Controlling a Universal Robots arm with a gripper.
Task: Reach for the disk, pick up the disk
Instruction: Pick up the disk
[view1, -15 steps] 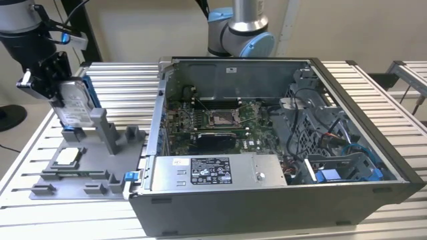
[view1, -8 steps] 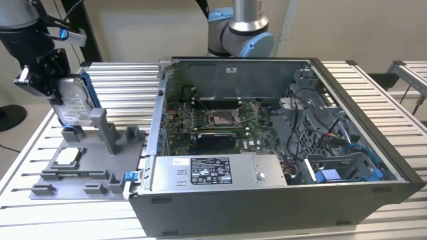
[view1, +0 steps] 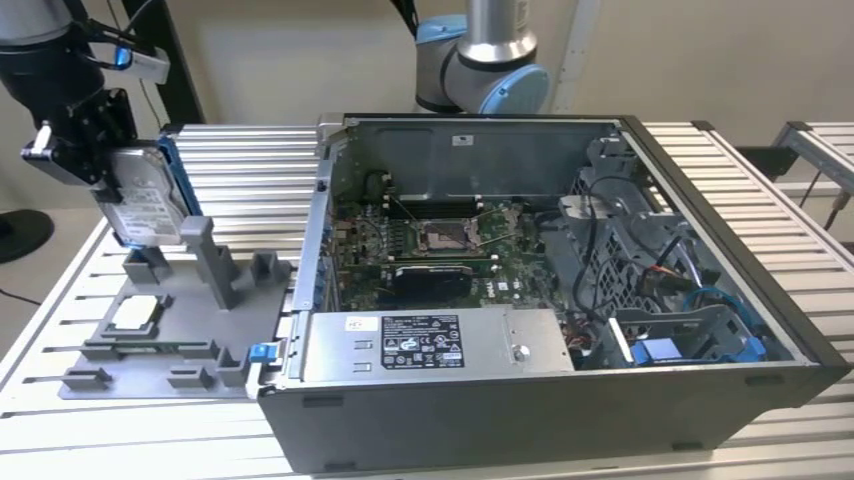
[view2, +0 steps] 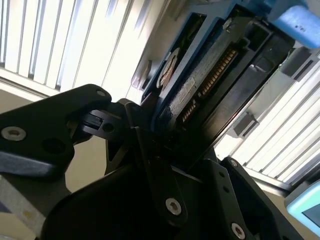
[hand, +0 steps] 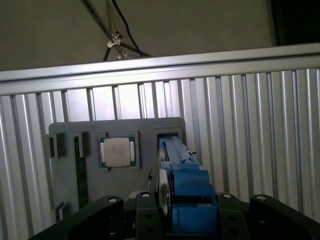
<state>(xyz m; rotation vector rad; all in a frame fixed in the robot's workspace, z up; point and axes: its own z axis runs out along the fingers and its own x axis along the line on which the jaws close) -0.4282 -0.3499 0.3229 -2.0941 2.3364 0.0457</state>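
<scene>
In the exterior view the disk (view1: 147, 205) is held on edge at the far left, a silver-grey drive with a white label and blue rails. Its lower end hangs clear of the upright slot of the grey fixture (view1: 174, 345). My gripper (view1: 104, 165) comes down from above and is shut on the disk's upper part. The first wrist view looks down the disk's blue edge (hand: 182, 182), which sits between my black fingers (hand: 145, 212). In the second wrist view the disk's connector edge (view2: 210, 82) runs out from the gripper (view2: 165, 137).
A small square silver chip (view1: 134, 312) lies in a pocket of the fixture. To the exterior view's right stands an open computer case (view1: 561, 250) with a big silver box (view1: 427, 345) at its front. A second arm's base (view1: 481, 60) rises behind it. Everything rests on a ribbed metal table (view1: 254, 150).
</scene>
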